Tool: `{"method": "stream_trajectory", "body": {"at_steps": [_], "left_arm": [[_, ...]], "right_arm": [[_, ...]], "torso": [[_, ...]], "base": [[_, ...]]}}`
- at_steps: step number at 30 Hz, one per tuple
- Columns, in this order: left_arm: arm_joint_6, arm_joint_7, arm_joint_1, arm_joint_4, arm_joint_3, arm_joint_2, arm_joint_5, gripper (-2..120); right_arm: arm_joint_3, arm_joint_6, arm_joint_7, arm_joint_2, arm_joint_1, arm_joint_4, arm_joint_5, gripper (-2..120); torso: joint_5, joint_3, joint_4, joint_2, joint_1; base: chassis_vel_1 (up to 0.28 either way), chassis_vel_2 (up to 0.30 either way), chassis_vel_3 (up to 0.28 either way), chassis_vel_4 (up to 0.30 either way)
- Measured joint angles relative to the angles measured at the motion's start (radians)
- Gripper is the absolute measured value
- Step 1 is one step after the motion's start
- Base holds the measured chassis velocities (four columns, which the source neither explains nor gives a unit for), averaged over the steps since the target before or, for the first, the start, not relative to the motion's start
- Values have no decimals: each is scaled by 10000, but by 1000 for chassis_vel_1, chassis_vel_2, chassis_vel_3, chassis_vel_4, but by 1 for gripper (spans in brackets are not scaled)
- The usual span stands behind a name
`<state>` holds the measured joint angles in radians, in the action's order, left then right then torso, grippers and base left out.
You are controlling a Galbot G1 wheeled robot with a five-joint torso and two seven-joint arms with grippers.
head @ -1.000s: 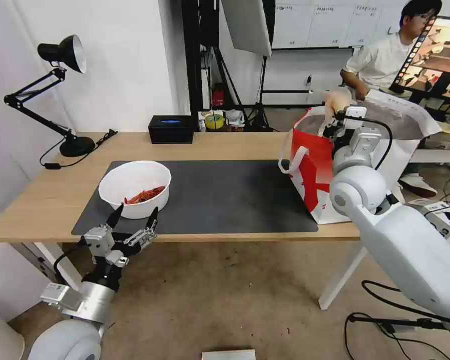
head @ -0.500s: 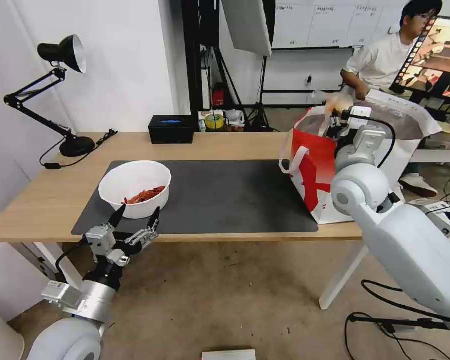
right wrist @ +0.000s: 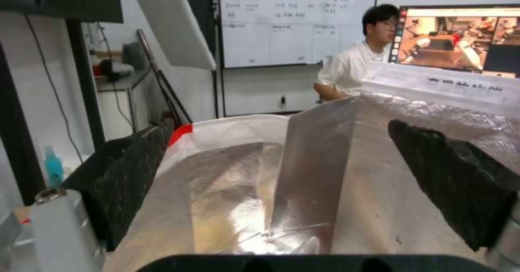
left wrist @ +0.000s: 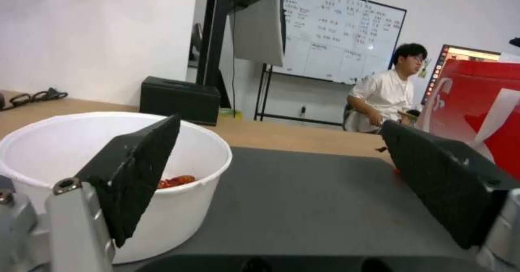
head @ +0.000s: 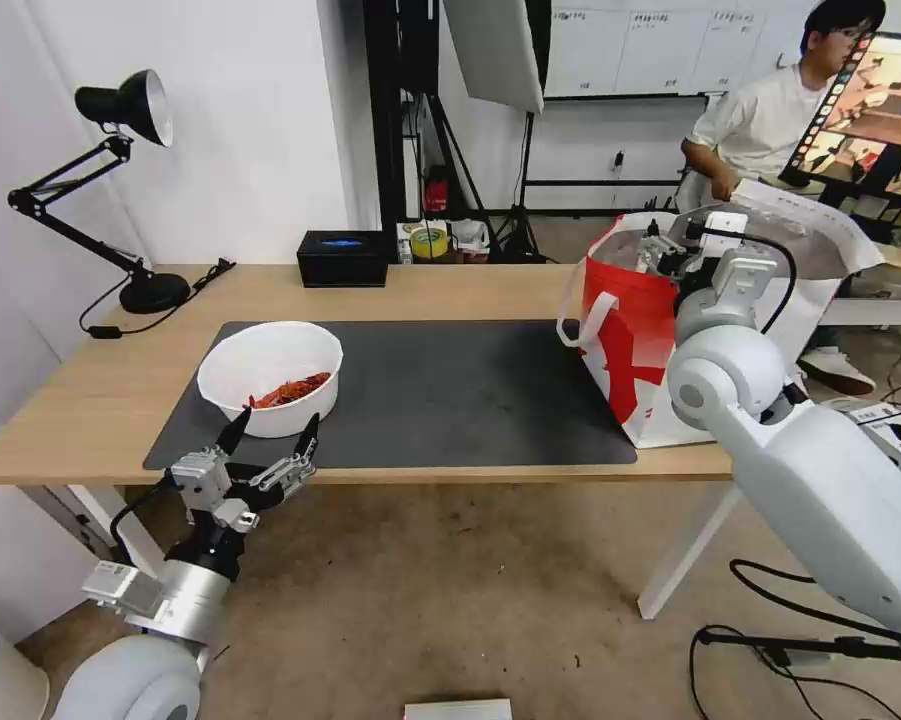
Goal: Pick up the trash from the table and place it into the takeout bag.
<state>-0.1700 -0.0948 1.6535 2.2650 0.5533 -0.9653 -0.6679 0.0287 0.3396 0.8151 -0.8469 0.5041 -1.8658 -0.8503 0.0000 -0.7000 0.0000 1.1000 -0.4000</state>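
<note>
Hovering over takeout bag [head: 625, 340]: right end effector [head: 660, 248], spread.

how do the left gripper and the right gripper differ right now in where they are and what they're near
The left gripper sits low at the table's near edge, by the white bowl; the right gripper is raised over the takeout bag's open mouth. The left one faces the bowl, the right one the bag's foil lining. Both are open and empty.

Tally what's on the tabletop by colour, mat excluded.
White: 1, the round white bowl with red scraps
Black: 2, the articulated black desk lamp and the rectangular black box
Red-and-white: 1, the foil-lined takeout bag
Total: 4
</note>
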Motion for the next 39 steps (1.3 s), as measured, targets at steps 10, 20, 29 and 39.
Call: {"method": "stream_trajectory", "body": {"at_steps": [10, 20, 29, 39], "left_arm": [[-1, -1, 113, 197, 84, -130, 87, 100], [-17, -1, 240, 233, 264, -161, 105, 100], [-168, 27, 476, 280, 483, -738, 381, 100], [-277, 248, 469, 26, 433, -761, 438, 100]], "right_arm": [[-185, -934, -2378, 118, 54, -633, -995, 100], [-45, -1435, -4514, 509, 1128, -1768, -1642, 100], [303, -2119, -5793, 535, 3712, -3046, -406, 100], [1836, -2945, -6380, -207, 8173, -3810, 2049, 100]], "torso": [[-2, 0, 2, 0, 0], [0, 1, 1, 0, 0], [0, 1, 4, 0, 1], [-1, 2, -3, 0, 2]], "base": [[0, 0, 0, 0], [0, 0, 0, 0], [0, 0, 0, 0], [0, 0, 0, 0]]}}
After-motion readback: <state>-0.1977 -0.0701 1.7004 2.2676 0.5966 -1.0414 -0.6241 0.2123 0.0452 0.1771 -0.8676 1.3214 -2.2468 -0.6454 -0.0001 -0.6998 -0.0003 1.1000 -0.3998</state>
